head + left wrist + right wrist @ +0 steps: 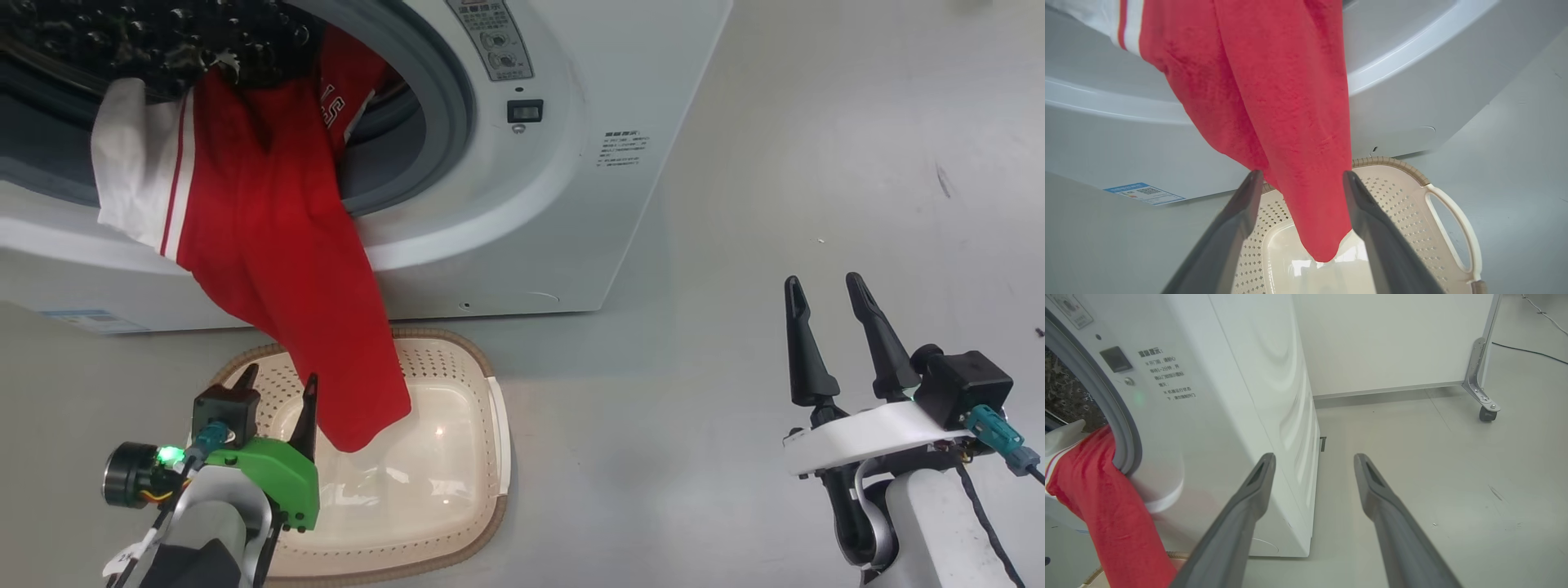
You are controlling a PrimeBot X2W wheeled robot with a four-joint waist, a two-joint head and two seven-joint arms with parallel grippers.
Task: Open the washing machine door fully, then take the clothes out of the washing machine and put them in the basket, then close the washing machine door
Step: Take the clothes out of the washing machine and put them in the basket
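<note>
Our left gripper (1301, 173), spread, points toward the red garment (277, 245) hanging over the basket (457, 384); our right gripper (824, 298) is spread and empty beside the washing machine (571, 163).

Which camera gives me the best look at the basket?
Head view: the basket lies nearly whole from above, part hidden by the red garment and left gripper. Left wrist view shows its far wall and one handle; right wrist view, a sliver of rim.
</note>
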